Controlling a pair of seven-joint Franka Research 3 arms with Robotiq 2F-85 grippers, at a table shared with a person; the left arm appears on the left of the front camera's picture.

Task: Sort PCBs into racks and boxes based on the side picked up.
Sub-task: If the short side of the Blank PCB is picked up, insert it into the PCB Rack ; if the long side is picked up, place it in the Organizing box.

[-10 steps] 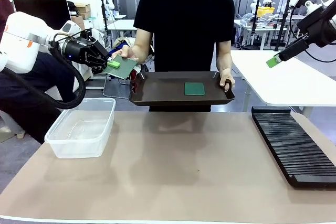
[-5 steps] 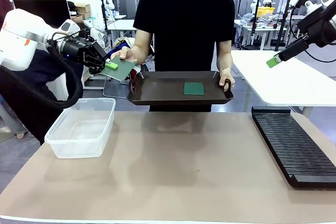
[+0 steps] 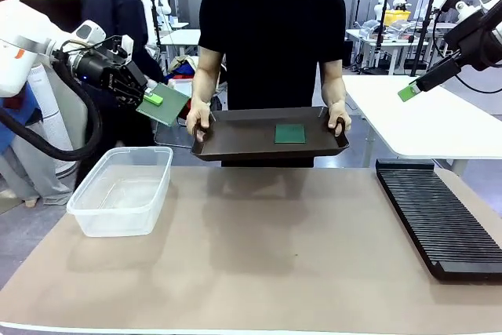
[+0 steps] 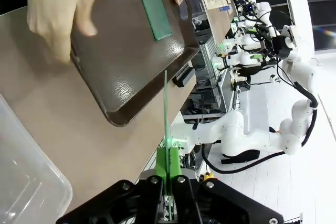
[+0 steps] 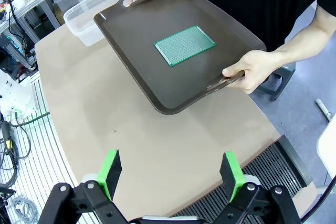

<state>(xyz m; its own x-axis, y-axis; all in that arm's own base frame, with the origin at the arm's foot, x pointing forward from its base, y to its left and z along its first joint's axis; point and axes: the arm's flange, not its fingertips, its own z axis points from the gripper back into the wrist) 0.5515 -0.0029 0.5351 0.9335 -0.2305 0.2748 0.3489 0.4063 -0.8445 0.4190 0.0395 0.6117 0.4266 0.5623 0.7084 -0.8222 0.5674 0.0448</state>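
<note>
PCB (image 3: 171, 106) clamped by one thin edge in my left gripper (image 3: 153, 100), raised near the far side of the box (image 3: 118, 194); a slipping hold could drop it outside. Farther: second PCB (image 3: 289, 132) on the tray (image 3: 235, 137) held by the person (image 3: 271, 37); my right gripper (image 5: 170, 169) spread, empty.

From the front, the rack (image 3: 439, 217) runs off at the right. Through the left wrist camera the board (image 4: 166, 108) shows edge-on, faces untellable, and the tub (image 4: 21, 182) is cropped.

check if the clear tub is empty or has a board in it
Empty: the clear tub shows only its bare bottom, nothing lying inside.
</note>
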